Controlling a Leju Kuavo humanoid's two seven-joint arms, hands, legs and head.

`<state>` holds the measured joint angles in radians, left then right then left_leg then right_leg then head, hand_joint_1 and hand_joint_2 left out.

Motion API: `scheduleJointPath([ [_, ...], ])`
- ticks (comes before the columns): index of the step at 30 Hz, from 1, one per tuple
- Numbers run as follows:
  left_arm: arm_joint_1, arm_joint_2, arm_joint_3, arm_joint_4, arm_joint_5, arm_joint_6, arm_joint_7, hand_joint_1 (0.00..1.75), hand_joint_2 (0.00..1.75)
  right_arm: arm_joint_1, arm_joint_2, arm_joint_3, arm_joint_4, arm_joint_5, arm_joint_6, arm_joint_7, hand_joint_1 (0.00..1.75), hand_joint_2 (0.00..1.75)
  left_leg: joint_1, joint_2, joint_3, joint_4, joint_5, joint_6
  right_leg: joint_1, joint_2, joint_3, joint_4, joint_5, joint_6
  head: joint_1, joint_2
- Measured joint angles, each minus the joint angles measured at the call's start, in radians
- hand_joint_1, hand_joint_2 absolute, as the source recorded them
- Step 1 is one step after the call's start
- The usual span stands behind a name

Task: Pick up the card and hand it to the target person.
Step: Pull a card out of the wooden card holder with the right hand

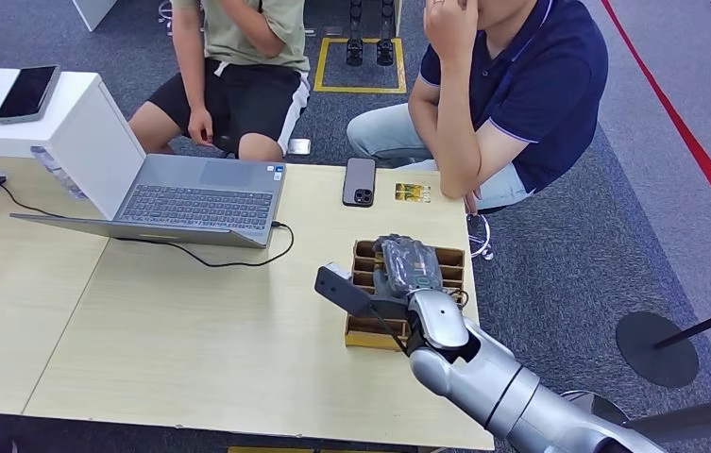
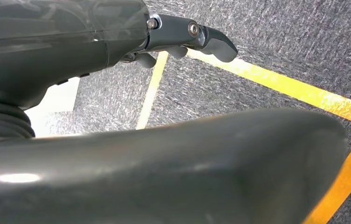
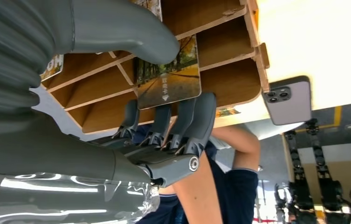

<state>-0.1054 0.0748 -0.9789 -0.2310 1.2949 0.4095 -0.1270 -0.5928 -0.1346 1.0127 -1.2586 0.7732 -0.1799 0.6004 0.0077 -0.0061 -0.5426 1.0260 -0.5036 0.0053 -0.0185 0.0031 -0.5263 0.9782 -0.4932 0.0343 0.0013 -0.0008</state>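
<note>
Grey fingers (image 3: 182, 122) pinching card (image 3: 168, 77)

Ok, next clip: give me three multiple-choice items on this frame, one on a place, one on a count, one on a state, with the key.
1. Where does the dark smartphone near the table's far edge lie?
A. Between the grey open laptop and the small yellow card
B. Inside the wooden box
C. On the floor

2. How many people sit behind the pale wooden table?
A. One
B. Two
C. Four

3. What is the right hand doing?
A. Hanging beside the robot
B. Closing thumb and fingers on the autumn-road picture card in the brown wooden divided box
C. Pressing laptop keys

Key: 1 A, the head view shows laptop, phone, card in a row. 2 B, two seated figures. 3 B, the right wrist view shows thumb and fingers either side of the card.
</note>
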Motion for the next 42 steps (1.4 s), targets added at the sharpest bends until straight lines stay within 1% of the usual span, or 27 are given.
scheduleJointPath([
  [3, 0.000, 0.000, 0.000, 0.000, 0.000, 0.000, 0.002, 0.00, 0.00, -0.001, -0.002, -0.002, 0.000, -0.004, 0.004, 0.012, 0.91, 1.75, 0.000, 0.000, 0.000, 0.000, 0.000, 0.000, 0.000, 0.000, 0.000, 0.000, 0.000, 0.000, 0.000, 0.000],
  [6, 0.000, 0.000, 0.000, 0.000, 0.001, 0.001, 0.001, 0.00, 0.00, -0.002, -0.007, -0.008, 0.000, -0.007, 0.007, 0.029, 1.14, 1.75, 0.000, 0.000, 0.000, 0.000, 0.000, 0.000, 0.000, 0.000, 0.000, 0.000, 0.000, 0.000, 0.000, 0.000],
  [8, 0.000, 0.000, 0.000, 0.000, 0.003, 0.002, 0.002, 0.00, 0.00, -0.002, -0.015, -0.011, -0.002, -0.008, 0.013, 0.039, 1.23, 1.75, 0.000, 0.000, 0.001, 0.000, 0.000, 0.000, 0.000, 0.000, 0.000, 0.000, 0.000, 0.000, 0.000, 0.000],
  [9, 0.000, 0.000, 0.000, 0.000, 0.003, 0.003, 0.002, 0.00, 0.00, -0.002, -0.019, -0.012, -0.004, -0.009, 0.016, 0.043, 1.23, 1.75, 0.000, 0.000, 0.001, 0.000, 0.000, 0.000, 0.000, 0.000, 0.000, 0.000, 0.000, 0.000, 0.000, 0.000],
  [13, 0.001, 0.000, 0.000, 0.000, 0.004, 0.004, 0.002, 0.00, 0.00, -0.001, -0.032, -0.017, -0.009, -0.011, 0.023, 0.050, 1.08, 1.75, 0.000, 0.000, 0.001, 0.000, 0.000, 0.000, 0.000, 0.001, 0.000, 0.000, 0.000, 0.000, 0.000, 0.000],
  [17, 0.001, 0.000, 0.000, 0.000, 0.009, 0.004, 0.000, 0.00, 0.00, 0.001, -0.039, -0.018, -0.017, -0.011, 0.026, 0.052, 1.14, 1.75, 0.000, 0.000, 0.001, 0.000, 0.000, 0.000, 0.000, 0.001, 0.000, 0.000, 0.000, 0.000, 0.000, 0.000],
  [22, 0.001, 0.000, 0.000, 0.000, 0.015, 0.004, 0.000, 0.00, 0.00, 0.005, -0.048, -0.025, -0.027, -0.011, 0.029, 0.062, 1.09, 1.75, 0.000, 0.000, 0.001, 0.000, 0.000, 0.000, 0.000, 0.001, 0.000, 0.000, 0.000, 0.000, 0.000, 0.000],
  [25, 0.001, 0.000, 0.000, 0.000, 0.015, 0.005, 0.000, 0.00, 0.00, 0.006, -0.054, -0.026, -0.033, -0.011, 0.031, 0.064, 1.09, 1.75, 0.000, 0.000, 0.001, 0.000, 0.000, 0.000, 0.000, 0.001, 0.000, 0.000, 0.000, 0.000, 0.000, 0.000],
  [30, 0.001, 0.000, 0.000, 0.000, 0.015, 0.006, 0.000, 0.00, 0.00, 0.006, -0.060, -0.026, -0.040, -0.011, 0.031, 0.064, 1.18, 1.75, 0.000, 0.000, 0.000, 0.000, 0.000, 0.000, 0.000, 0.001, 0.000, 0.000, 0.000, 0.000, 0.000, 0.000],
  [33, 0.001, 0.000, 0.000, 0.000, 0.015, 0.006, 0.000, 0.00, 0.00, 0.006, -0.062, -0.026, -0.043, -0.012, 0.031, 0.064, 1.30, 1.75, 0.000, 0.000, 0.000, 0.000, 0.000, 0.000, 0.000, 0.001, 0.000, 0.000, 0.000, 0.000, 0.000, 0.000],
  [34, 0.001, 0.000, 0.000, 0.000, 0.015, 0.006, 0.000, 0.00, 0.00, 0.006, -0.062, -0.027, -0.043, -0.012, 0.031, 0.064, 1.38, 1.75, 0.000, 0.000, 0.000, 0.000, 0.000, 0.000, 0.000, 0.001, 0.000, 0.000, 0.000, 0.000, 0.000, 0.000],
  [38, 0.001, 0.000, 0.000, 0.000, 0.015, 0.007, -0.002, 0.00, 1.75, 0.006, -0.064, -0.027, -0.044, -0.016, 0.031, 0.062, 1.66, 1.75, 0.000, 0.000, 0.000, 0.000, 0.000, 0.000, 0.000, 0.001, 0.000, 0.000, 0.000, 0.000, 0.000, 0.000],
  [40, 0.001, 0.000, 0.000, 0.000, 0.015, 0.009, -0.004, 0.00, 1.75, 0.006, -0.065, -0.027, -0.044, -0.017, 0.031, 0.060, 1.75, 1.75, 0.000, 0.000, 0.000, 0.000, 0.000, 0.000, 0.000, 0.001, 0.000, 0.000, 0.000, 0.000, 0.000, 0.000],
  [42, 0.001, 0.000, 0.000, 0.000, 0.015, 0.010, -0.005, 0.00, 1.75, 0.006, -0.065, -0.027, -0.044, -0.018, 0.031, 0.060, 1.73, 1.75, 0.000, 0.000, 0.000, 0.000, 0.000, 0.000, 0.000, 0.001, 0.000, 0.000, 0.000, 0.000, 0.000, 0.000],
])
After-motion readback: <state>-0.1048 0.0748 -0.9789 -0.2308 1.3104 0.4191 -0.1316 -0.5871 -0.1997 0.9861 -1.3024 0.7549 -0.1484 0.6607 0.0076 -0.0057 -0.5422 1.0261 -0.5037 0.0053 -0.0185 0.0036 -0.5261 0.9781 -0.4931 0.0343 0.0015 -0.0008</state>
